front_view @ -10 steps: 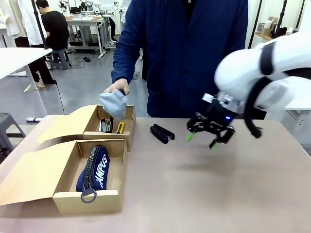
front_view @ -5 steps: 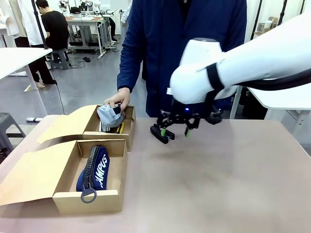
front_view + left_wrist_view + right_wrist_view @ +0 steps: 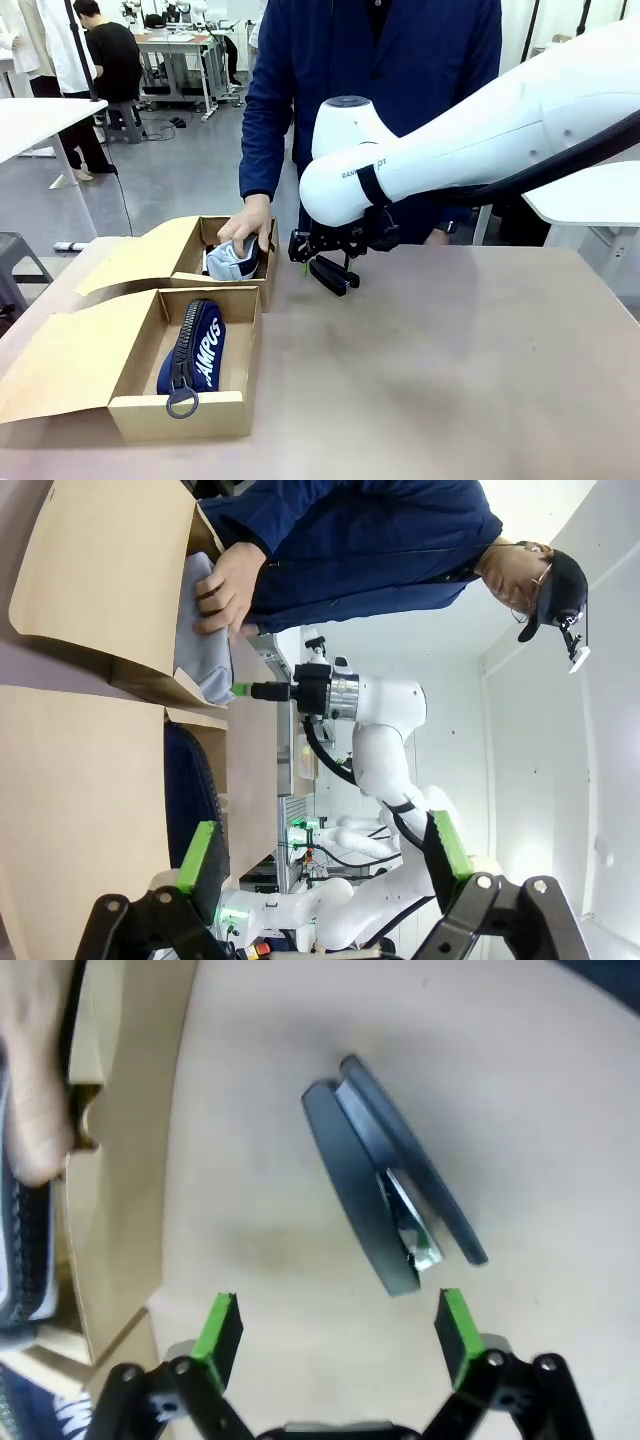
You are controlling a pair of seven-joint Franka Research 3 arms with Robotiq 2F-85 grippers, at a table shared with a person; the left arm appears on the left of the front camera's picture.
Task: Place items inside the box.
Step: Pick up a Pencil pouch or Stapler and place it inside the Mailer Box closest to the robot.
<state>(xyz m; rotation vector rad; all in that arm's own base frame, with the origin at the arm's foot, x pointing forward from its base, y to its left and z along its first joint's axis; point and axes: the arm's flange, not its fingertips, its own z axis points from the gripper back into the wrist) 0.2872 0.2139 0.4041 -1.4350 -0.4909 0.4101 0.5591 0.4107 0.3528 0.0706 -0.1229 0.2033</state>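
Your right arm has been swinging in from the right side of the table (image 3: pixel 450 380) toward the middle, and the right gripper (image 3: pixel 322 252) is now hovering directly above the black stapler (image 3: pixel 333 275), which is lying on the table just right of the far box (image 3: pixel 215 281). In the right wrist view its fingers (image 3: pixel 222 1328) are standing wide apart with nothing between them, and the stapler is lying just ahead of them, slanted and untouched. The person's hand (image 3: pixel 245 215) has been coming down too and is pressing the light grey-blue pouch (image 3: pixel 232 260) into the far box. The navy pouch (image 3: pixel 195 345) is lying in the near box (image 3: pixel 180 415). Your left gripper (image 3: pixel 325 850) is hanging with its fingers spread wide, gripping nothing.
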